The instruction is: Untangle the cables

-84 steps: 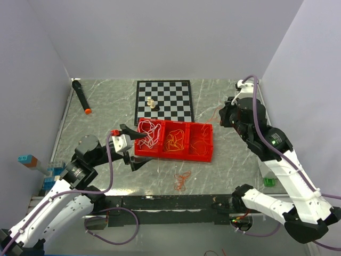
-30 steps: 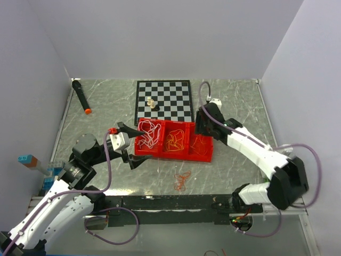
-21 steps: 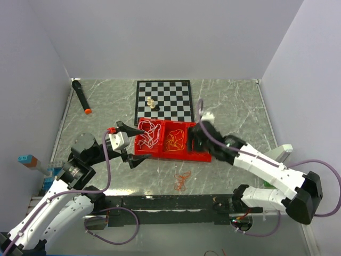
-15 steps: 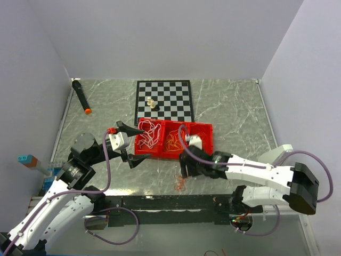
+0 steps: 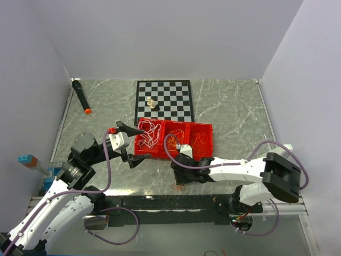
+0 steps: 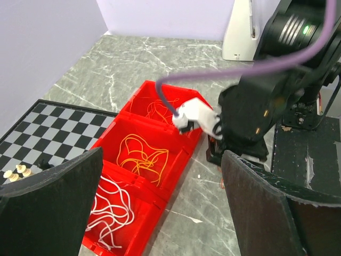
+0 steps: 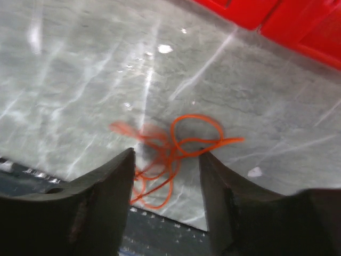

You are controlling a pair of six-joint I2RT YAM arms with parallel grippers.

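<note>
Item, loose red-orange cable (image 7: 178, 143): we are finding it lying in loops on the marbled table (image 5: 234, 106), in front of the red tray (image 5: 146, 153). It is sitting close to the table's near edge, where the black rail (image 5: 160, 202) is running. Bare table is lying open to its left.

Item, right gripper (image 7: 168, 154): we are seeing it hovering low over this cable, fingers apart, one on each side of the loops. Part of the cable is showing blurred, so we cannot tell whether a fingertip is touching it. The right arm is stretching along the near strip of table, blocking the approach from the right.

Item, tray: its three compartments are holding white cables (image 5: 149, 134) at left, yellow-orange cables (image 6: 141, 157) in the middle and red-orange cables (image 5: 201, 138) at right.

Item, left gripper (image 5: 137, 146): we are noting it at the tray's left end, fingers spread wide and holding nothing.

Further out, we are listing:
- a chessboard (image 5: 163, 101) just behind the tray, carrying a few small chess pieces (image 5: 152, 103)
- a black microphone (image 5: 81, 96) near the left wall
- coloured blocks (image 5: 32, 161) at the left edge
</note>
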